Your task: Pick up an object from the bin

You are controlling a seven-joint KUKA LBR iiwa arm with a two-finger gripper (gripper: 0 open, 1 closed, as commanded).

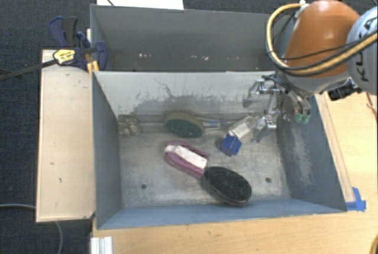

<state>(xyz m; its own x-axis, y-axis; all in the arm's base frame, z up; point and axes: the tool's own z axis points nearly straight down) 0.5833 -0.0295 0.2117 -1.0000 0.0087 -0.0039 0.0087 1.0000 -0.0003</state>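
End effector (pixel 263 124) low, beside blue-capped clear tube (pixel 231 143)

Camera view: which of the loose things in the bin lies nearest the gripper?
The small blue block, just left of the gripper. The green disc, pink brush and black oval brush all lie farther off.

Grey bin (pixel 106 140), floor scuffed pale, whitish streaks on back wall. Dark green disc (pixel 183 126). Blue block (pixel 231 145). Clear, whitish piece (pixel 242 129). Purple-pink brush (pixel 184 159), white top. Black oval (pixel 228 185), finely speckled. Silver gripper (pixel 264 126). Orange cover (pixel 322 31). Yellow cable (pixel 270 34), black cable alongside.
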